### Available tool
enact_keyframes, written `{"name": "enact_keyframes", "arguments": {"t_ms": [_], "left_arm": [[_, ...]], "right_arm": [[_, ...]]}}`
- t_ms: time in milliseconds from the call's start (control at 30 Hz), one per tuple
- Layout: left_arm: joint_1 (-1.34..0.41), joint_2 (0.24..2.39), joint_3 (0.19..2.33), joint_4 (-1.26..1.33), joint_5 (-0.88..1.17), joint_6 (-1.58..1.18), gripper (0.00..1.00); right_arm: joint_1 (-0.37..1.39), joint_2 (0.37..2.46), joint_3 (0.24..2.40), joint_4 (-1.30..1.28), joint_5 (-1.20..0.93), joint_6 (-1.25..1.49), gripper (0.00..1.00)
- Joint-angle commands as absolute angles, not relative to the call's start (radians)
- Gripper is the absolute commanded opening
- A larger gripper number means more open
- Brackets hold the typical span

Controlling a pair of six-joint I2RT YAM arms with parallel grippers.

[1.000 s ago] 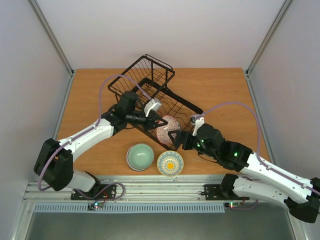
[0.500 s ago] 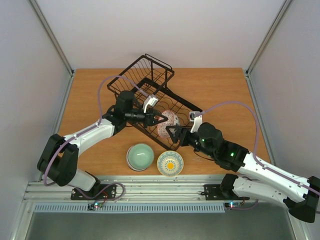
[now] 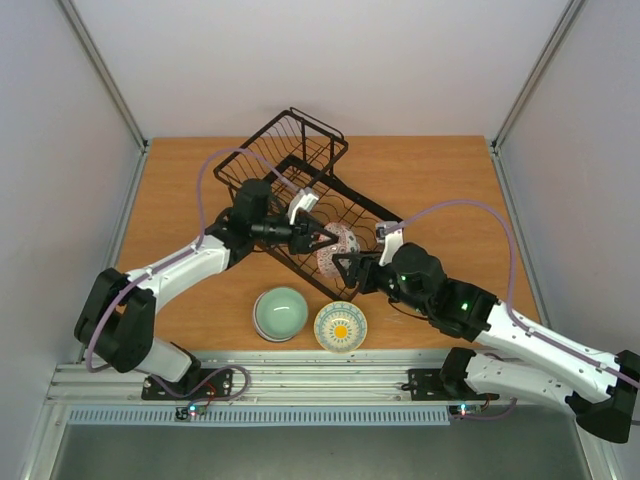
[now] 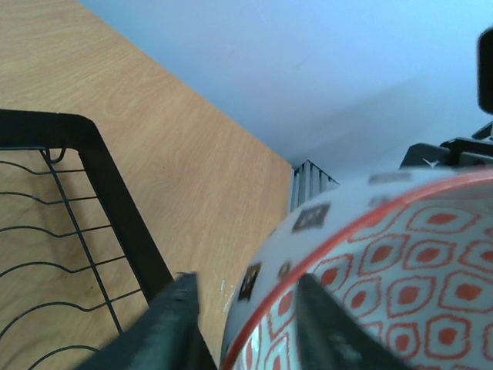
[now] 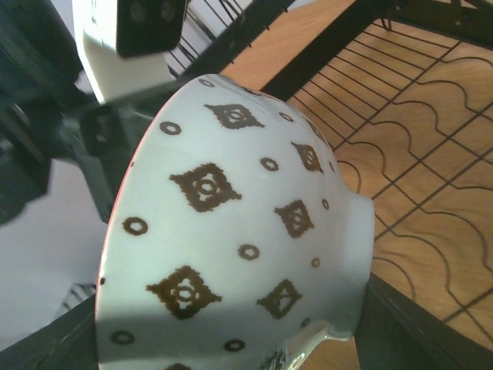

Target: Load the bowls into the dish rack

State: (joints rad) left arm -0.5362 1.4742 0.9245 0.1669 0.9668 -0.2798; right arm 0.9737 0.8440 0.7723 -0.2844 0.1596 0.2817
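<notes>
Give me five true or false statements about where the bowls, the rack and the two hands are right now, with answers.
1. The mint bowl and the yellow-centre bowl sit on the table, outside the rack. True.
2. The patterned bowl lies flat on the table. False: it is up on edge over the rack, between the two hands.
3. The left hand has its fingers either side of the patterned bowl's rim. True.
4. The rack sits square to the table's edges. False: it is turned at an angle.
5. The right hand is far from every bowl. False: it is right at the patterned bowl.
</notes>
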Motion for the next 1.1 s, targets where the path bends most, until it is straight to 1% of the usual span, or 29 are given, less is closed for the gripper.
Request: {"name": "enact_keyframes", "arguments": {"t_ms": [0,100,133,200,267,367,433,533,667,867,1067], "left_arm": [[-0.567,1.462,1.019,-0.038,0.879,-0.166,0.56],[-0.586,1.454,1.062,-0.157,0.754,-0.063,0.75],[-0.592,1.448,1.073,-0.181,0.707,-0.039,0.79],[-0.604,1.432,1.086,-0.214,0.619,0.014,0.86],[-0.612,1.414,1.096,-0.235,0.526,0.059,0.91],[-0.613,1.376,1.1,-0.25,0.4,0.109,0.92],[-0.613,1.348,1.097,-0.252,0.334,0.136,0.93],[-0.614,1.305,1.09,-0.249,0.293,0.164,0.94],[-0.613,1.267,1.078,-0.244,0.281,0.182,0.94],[-0.612,1.257,1.057,-0.233,0.284,0.188,0.94],[-0.611,1.252,1.052,-0.224,0.294,0.186,0.95]], "right_arm": [[0.977,0.839,0.87,-0.408,0.24,0.152,0.01],[0.975,0.866,0.967,-0.551,0.335,0.1,0.01],[0.97,0.881,0.999,-0.595,0.362,0.083,0.01],[0.949,0.922,1.062,-0.69,0.4,0.053,0.01],[0.905,0.982,1.139,-0.794,0.414,0.026,0.01],[0.786,1.113,1.242,-0.931,0.348,-0.036,0.01],[0.726,1.207,1.291,-0.971,0.31,-0.096,0.01],[0.702,1.368,1.376,-1.022,0.304,-0.183,0.01],[0.697,1.576,1.507,-1.069,0.386,-0.277,0.01],[0.686,1.694,1.602,-1.077,0.466,-0.369,0.01],[0.671,1.749,1.609,-1.062,0.528,-0.436,0.01]]}}
